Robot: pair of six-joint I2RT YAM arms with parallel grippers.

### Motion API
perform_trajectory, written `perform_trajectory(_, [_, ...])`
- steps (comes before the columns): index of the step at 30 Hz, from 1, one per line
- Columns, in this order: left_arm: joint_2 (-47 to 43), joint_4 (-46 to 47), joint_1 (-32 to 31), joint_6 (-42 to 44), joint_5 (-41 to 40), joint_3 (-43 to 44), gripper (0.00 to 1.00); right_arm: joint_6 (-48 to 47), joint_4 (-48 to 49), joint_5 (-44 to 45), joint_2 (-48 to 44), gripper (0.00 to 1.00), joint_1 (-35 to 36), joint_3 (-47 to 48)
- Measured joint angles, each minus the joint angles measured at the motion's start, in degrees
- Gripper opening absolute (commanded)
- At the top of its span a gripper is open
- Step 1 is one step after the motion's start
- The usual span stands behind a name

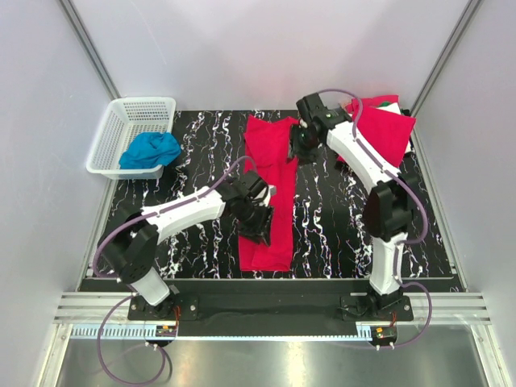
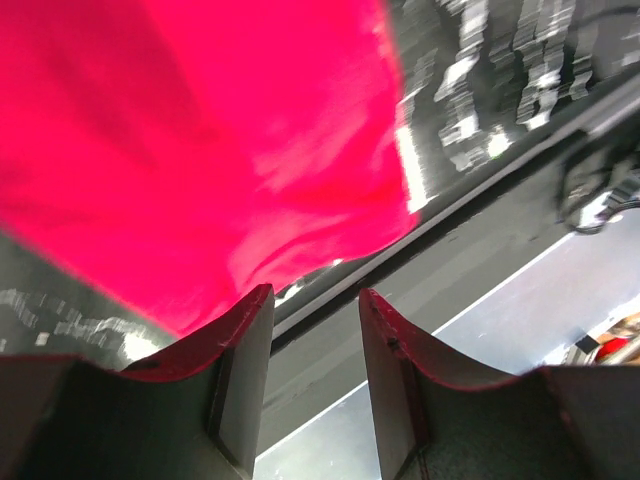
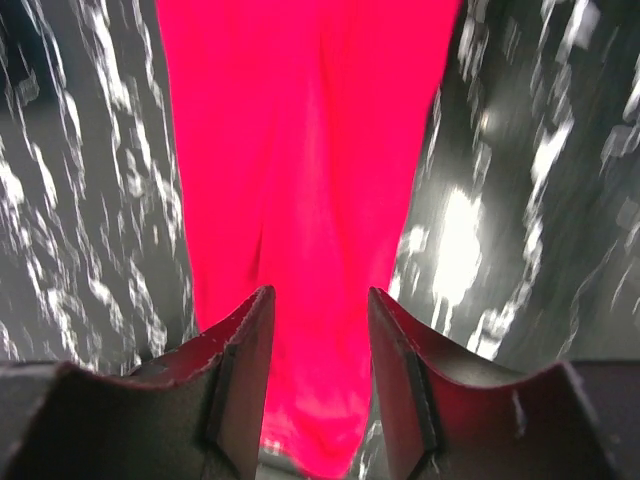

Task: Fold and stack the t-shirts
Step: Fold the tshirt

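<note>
We look down on a black desk (image 1: 334,234) veined with white, closed in by pale walls (image 1: 242,56) on three sides. In the middle lies a red folded t-shirt (image 1: 284,193), a long narrow strip running from the near edge at 6 o'clock toward 12 o'clock.

Nearest to us, the left gripper (image 1: 260,216) hangs over the near half of that strip, on its 9 o'clock edge. In the left wrist view its fingers (image 2: 245,330) stand apart with nothing between them. The red cloth (image 2: 200,150) lies just beyond their tips, and the desk's near edge shows through the gap. The left arm reaches in from 7 o'clock and covers part of the strip's left side from above.

Farther on, the right gripper (image 1: 302,145) sits at the strip's far end, on its 3 o'clock edge. Its fingers (image 3: 245,340) are also parted, and the strip (image 3: 300,150) lies flat on the desk below and ahead of them. We see no fold pinched between them.

At the back, at 1 o'clock, a pile of red t-shirts (image 1: 387,133) rests behind the right arm (image 1: 363,161), which crosses in front of it. White and green (image 1: 393,101) peek out at the pile's far edge. At 10 o'clock, well apart from the strip, a white basket (image 1: 143,101) holds a crumpled blue cloth (image 1: 151,150).
</note>
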Motion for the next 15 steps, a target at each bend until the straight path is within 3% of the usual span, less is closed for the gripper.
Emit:
perform_trajectory(3, [3.7, 0.1, -1.7, 0.5, -0.3, 5.8, 0.43, -2.8, -1.7, -0.3, 8.0, 0.49, -2.5, 11.4])
perform_trajectory(9, [9.2, -0.4, -3.0, 1.4, -0.9, 7.5, 0.43, -6.4, -5.1, -0.7, 29.8, 0.5, -4.6, 36.5])
perform_trajectory(15, [9.7, -0.9, -3.0, 2.1, -2.5, 7.3, 0.43, -6.5, -8.0, -2.0, 39.0, 0.49, -4.6, 40.3])
